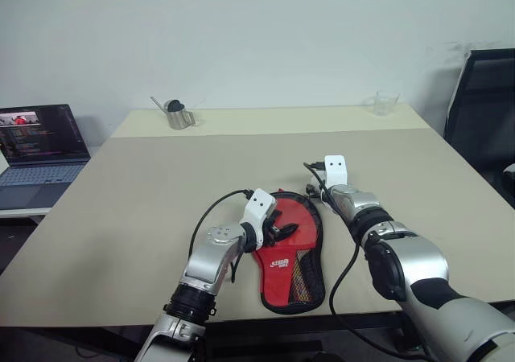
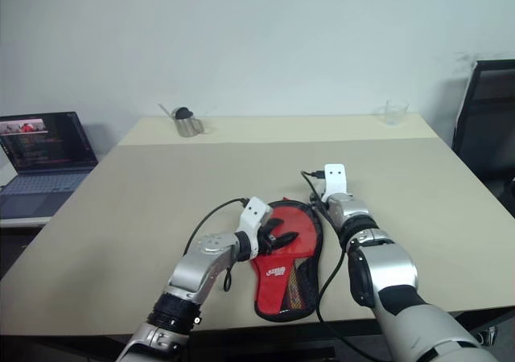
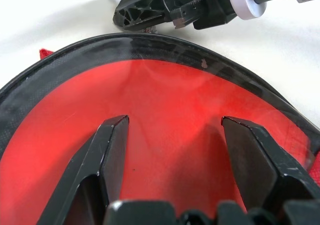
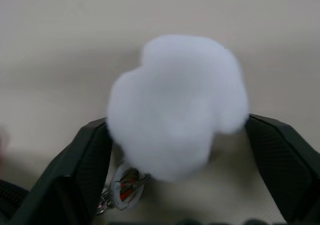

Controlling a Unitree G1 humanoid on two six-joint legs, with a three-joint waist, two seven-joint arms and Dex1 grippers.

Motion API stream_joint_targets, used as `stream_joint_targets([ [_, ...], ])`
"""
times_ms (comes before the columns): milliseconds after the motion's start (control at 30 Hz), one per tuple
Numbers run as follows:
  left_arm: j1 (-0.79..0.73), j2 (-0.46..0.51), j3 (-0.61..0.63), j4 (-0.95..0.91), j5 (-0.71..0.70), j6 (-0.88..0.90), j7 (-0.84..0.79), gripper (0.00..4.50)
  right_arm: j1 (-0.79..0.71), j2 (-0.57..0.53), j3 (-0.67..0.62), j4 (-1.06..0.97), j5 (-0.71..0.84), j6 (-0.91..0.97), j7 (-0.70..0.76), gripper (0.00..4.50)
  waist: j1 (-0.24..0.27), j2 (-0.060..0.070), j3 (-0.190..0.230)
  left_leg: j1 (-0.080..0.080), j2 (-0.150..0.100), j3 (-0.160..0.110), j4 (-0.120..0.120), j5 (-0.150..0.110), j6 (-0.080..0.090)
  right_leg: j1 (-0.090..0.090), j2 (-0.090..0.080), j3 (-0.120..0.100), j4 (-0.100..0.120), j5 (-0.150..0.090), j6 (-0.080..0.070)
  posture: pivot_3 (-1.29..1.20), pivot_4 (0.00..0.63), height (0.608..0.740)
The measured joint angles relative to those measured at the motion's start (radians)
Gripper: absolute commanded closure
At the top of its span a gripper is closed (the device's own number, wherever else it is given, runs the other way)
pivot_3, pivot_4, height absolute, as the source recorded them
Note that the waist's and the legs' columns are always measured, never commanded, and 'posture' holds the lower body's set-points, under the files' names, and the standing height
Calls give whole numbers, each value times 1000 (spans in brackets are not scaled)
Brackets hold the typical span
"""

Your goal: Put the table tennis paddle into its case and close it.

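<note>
The case (image 1: 291, 253) lies red side up on the surface (image 1: 145, 193) between both arms. The left gripper (image 3: 172, 130) presses on its round end, jaws wide. The right gripper (image 4: 175, 135) brackets the plush keychain (image 4: 177, 110), jaws wide, not yet gripping. The soft plush may slip free when pulled, leaving the zip unmoved.

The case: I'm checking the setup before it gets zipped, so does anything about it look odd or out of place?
Nothing looks damaged or spilled. The case lies flat near the table's front edge, red side up. Its white plush keychain sits off the case on the table, between the right hand's open fingers.
</note>
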State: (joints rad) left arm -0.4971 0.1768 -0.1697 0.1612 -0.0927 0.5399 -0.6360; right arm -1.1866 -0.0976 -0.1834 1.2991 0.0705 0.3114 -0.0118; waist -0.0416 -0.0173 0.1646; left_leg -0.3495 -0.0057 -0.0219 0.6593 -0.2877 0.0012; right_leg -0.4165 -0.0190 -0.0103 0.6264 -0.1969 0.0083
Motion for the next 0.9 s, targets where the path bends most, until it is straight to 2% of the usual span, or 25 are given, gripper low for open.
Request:
stream_joint_targets([
  [267, 10, 4, 0, -15, -2, 1, 16, 1290, 0, -1, -12, 3, 1, -16, 4, 3798, -6, 0, 0, -6, 0, 0, 0, 0, 0, -4, 0, 0, 1, 0, 0, 0, 150, 740],
  [367, 9, 3, 0, -12, -2, 0, 17, 1290, 0, 0, -13, 3, 1, -19, 11, 4478, -6, 0, 0, -6, 0, 0, 0, 0, 0, -5, 0, 0, 0, 0, 0, 0, 150, 740],
  [667, 4, -4, -2, -3, -3, 0, 16, 1290, 0, -23, -25, 2, 21, -17, 56, 4491, -5, 0, 0, -9, -1, -1, 0, 0, 0, -5, 0, -1, 0, 0, 0, 0, 150, 740],
  [900, -38, -16, 14, 79, -4, -40, 39, 1290, 59, -71, 68, -77, -23, 15, 220, 4491, 3, 0, 0, -9, -1, -1, 1, 0, 0, -5, 1, -1, 0, 0, 0, 0, 150, 740],
])
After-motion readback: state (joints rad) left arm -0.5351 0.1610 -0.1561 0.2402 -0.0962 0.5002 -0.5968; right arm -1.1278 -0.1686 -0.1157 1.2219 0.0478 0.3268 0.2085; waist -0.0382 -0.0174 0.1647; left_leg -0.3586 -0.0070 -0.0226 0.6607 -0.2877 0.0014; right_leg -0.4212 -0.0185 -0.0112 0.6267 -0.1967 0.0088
